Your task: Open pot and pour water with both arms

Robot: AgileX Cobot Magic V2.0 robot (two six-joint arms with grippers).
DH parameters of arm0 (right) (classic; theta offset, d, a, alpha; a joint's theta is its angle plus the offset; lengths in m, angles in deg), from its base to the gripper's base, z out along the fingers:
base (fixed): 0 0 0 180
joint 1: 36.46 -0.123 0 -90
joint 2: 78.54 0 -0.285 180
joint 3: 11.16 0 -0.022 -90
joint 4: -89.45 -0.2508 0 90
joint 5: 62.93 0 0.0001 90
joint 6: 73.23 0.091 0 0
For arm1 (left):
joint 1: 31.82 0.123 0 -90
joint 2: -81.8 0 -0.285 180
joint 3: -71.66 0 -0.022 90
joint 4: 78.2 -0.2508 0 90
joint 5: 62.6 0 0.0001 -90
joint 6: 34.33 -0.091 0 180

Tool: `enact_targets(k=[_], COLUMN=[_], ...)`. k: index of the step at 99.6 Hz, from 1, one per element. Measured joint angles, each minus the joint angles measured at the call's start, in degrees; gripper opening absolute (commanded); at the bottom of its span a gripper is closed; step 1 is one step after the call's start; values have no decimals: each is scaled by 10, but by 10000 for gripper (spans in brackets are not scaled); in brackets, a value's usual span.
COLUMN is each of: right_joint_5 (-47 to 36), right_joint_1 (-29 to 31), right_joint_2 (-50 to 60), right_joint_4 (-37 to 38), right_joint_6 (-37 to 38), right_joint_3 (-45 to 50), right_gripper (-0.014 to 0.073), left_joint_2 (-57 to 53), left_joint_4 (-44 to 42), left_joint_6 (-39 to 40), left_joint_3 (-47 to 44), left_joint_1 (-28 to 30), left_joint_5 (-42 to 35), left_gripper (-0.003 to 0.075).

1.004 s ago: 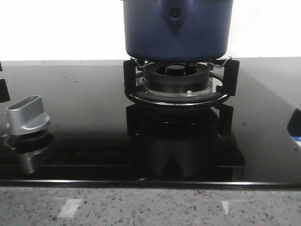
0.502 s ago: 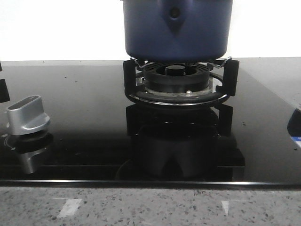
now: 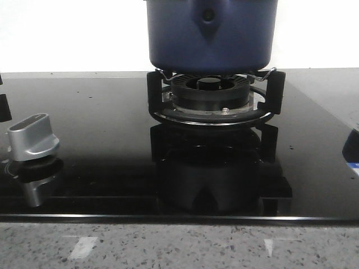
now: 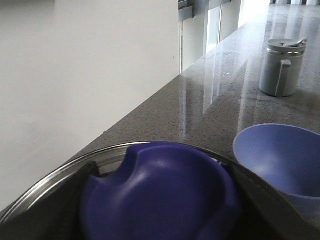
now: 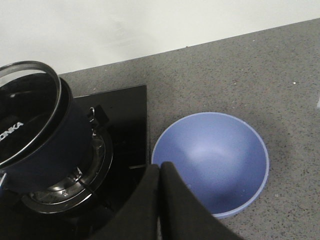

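Observation:
The dark navy pot (image 3: 212,33) stands on the burner grate (image 3: 210,103); its top is cut off in the front view. In the right wrist view the pot (image 5: 52,150) has its glass lid (image 5: 25,110) sitting tilted over the mouth. My left gripper (image 4: 160,210) is shut on the lid's blue knob (image 4: 160,190), with dark fingers (image 4: 47,210) on both sides and the steel lid rim (image 4: 45,182) around it. My right gripper (image 5: 160,172) is shut and empty, above the stove edge beside the light-blue bowl (image 5: 215,155). Neither gripper shows in the front view.
The bowl (image 4: 280,155) stands on the grey speckled counter to the right of the black glass stove (image 3: 101,123). A grey lidded jug (image 4: 281,67) stands farther along the counter. A silver stove knob (image 3: 32,137) is at the front left. A white wall runs behind.

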Motion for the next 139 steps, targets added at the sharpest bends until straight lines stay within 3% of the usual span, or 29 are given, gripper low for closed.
enact_targets(k=[50,104,126,139], right_joint_5=[9,11,18,19], right_joint_1=[-2,-2,-2,-2], right_joint_2=[0,0,0,0], right_joint_4=[0,0,0,0], right_joint_6=[0,0,0,0], right_joint_3=[0,0,0,0], right_gripper=[-69,-69,-69,-69], left_joint_2=[13,14,18,18], left_joint_4=[5,5,6,11], left_joint_6=[-1,4,12,14], left_joint_3=[1,1,1,6], left_joint_1=[0,0,0,0], left_joint_5=[-37,-17,-13,-9], left_gripper=[337,341,520,539])
